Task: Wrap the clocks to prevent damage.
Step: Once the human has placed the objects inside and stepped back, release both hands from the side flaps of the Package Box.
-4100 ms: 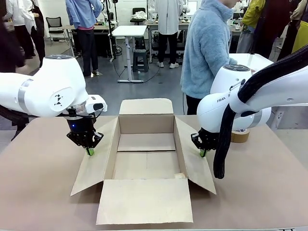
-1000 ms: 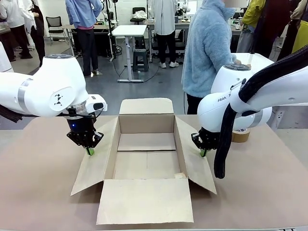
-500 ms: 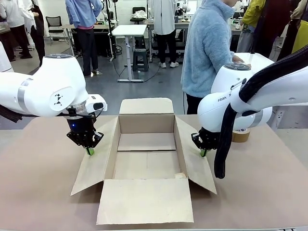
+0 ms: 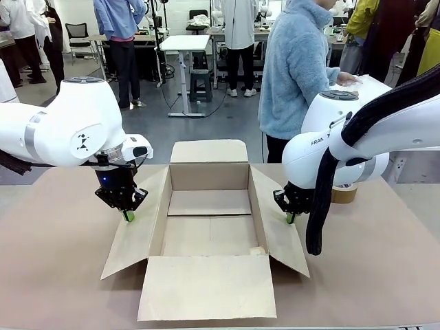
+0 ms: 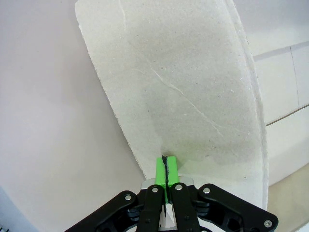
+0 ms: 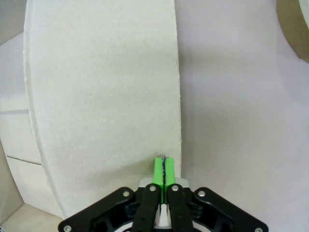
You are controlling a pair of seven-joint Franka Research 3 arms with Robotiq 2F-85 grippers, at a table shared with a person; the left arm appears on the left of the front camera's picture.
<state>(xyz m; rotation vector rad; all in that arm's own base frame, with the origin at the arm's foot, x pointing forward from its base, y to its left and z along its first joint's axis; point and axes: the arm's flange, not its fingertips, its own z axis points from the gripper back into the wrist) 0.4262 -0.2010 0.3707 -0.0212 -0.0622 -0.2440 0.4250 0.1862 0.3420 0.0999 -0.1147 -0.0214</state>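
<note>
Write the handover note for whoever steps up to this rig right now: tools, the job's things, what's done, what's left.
Left tool: shut, holding nothing, tip down at the left flap.
Right tool: shut, holding nothing, tip down at the right flap.
Box: on the table, flaps open, nothing inside.
Tape roll: on the table, beyond the right arm.
Person: at the far side, turned away, one hand on something white behind the right arm; too hidden to tell what.
Done: box opened.
Left: no wrapped bundle is in the box yet.
</note>
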